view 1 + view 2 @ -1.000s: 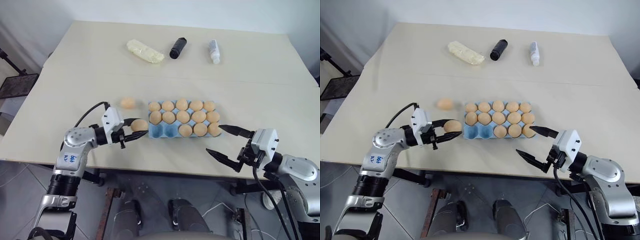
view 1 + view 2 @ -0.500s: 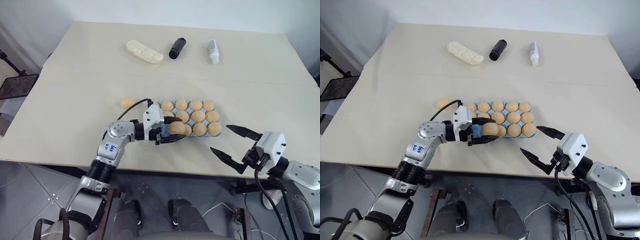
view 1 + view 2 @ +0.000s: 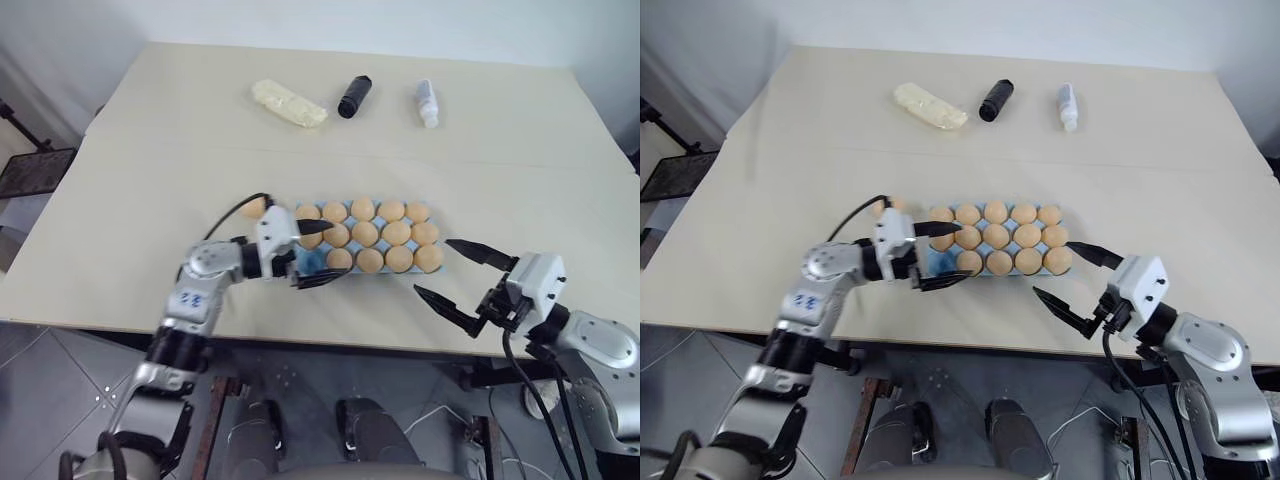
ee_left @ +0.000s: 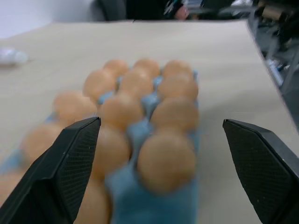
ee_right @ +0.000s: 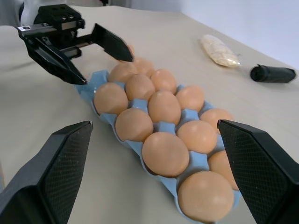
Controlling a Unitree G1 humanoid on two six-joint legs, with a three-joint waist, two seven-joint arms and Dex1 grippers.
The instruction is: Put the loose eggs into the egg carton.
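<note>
Left gripper's fingers frame carton's (image 3: 432, 232) near-left corner cup; loose egg (image 3: 253, 207) half behind cable; left-wrist eggs blurred.

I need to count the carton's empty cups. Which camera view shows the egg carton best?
The left eye view: it looks down on the whole egg carton, with one bare blue cup at its near left corner. The right wrist view shows it slanted, the rows overlapping. The left wrist view is close and blurred.

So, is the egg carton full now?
No. The egg carton still shows one empty blue cup at its near left corner.
</note>
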